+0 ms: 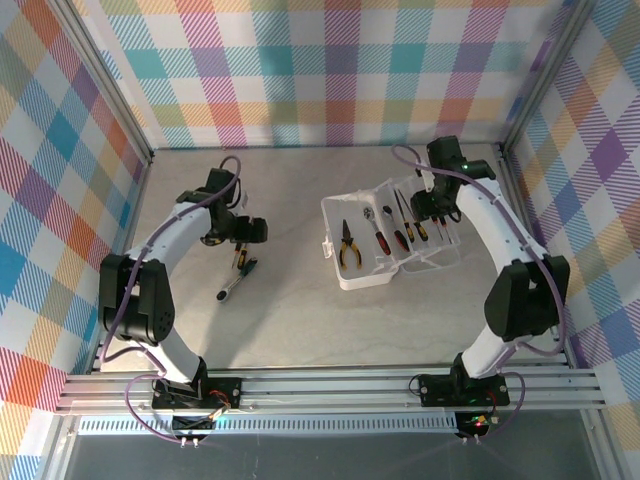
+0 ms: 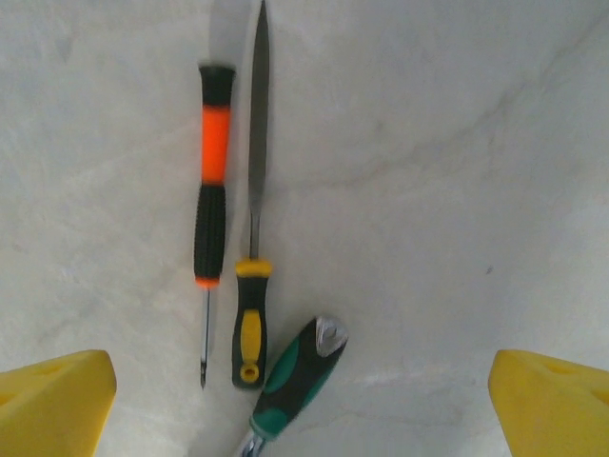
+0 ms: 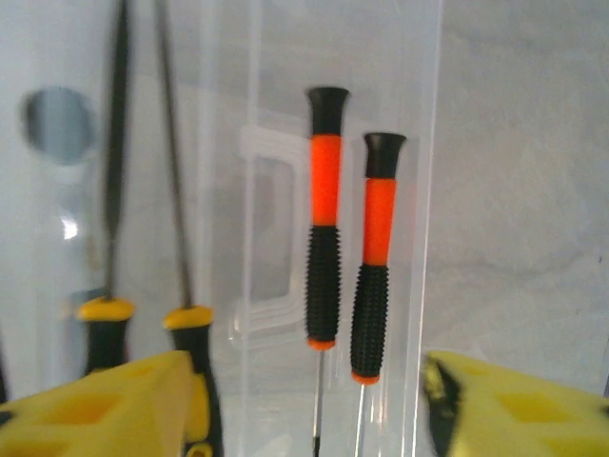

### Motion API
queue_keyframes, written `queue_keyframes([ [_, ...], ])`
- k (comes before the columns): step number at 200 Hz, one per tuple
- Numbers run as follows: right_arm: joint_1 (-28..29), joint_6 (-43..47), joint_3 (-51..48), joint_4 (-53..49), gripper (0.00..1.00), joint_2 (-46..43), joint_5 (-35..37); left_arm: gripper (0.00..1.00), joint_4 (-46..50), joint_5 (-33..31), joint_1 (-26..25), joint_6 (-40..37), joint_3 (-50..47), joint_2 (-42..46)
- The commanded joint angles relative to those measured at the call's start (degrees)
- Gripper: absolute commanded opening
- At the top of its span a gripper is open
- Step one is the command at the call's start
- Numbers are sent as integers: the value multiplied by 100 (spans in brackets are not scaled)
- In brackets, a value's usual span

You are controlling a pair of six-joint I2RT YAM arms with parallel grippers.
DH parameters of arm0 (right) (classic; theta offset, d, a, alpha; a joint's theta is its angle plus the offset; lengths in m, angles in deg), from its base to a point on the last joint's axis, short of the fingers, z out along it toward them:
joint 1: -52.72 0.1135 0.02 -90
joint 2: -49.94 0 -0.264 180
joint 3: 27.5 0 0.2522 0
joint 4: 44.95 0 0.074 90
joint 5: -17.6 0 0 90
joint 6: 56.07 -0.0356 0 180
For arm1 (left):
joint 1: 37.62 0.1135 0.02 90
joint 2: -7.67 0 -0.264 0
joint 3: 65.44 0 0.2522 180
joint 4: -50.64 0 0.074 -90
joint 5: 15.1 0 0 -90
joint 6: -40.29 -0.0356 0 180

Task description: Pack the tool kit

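From the top camera I see the clear case lying open on the right half of the table. It has yellow-handled pliers and some thin tools inside, but the small ones I cannot tell apart there. The right wrist camera shows them better: two orange-and-black screwdrivers lie side by side in the case, and at the left are two yellow-collared tools (their blades are cut off at the upper edge). The right gripper hangs over them with its fingers wide apart, holding nothing.

The left wrist camera shows what the top view blurs: an orange screwdriver, a yellow-handled file just beside it, and a green handle, cut off below. All three are on the bare table. The left gripper is wide also, and empty.
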Motion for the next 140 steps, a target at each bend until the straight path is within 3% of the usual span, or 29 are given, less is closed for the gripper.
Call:
queue_keyframes([
  [1,149,-105,-71,264,78,-533,-908,100,152,-118,-297,340,-521,437],
  [32,250,-249,-296,531,83,-729,-1489,99,204,-270,-440,523,-1103,439],
  [78,291,-284,-547,677,83,-816,-1605,100,302,-688,-546,515,-1380,310],
  [112,300,-284,-595,687,83,-845,-1655,92,507,-1055,-546,529,-1343,289],
  [140,300,-284,-594,711,83,-845,-1681,90,658,-1620,-546,808,-1476,287],
])
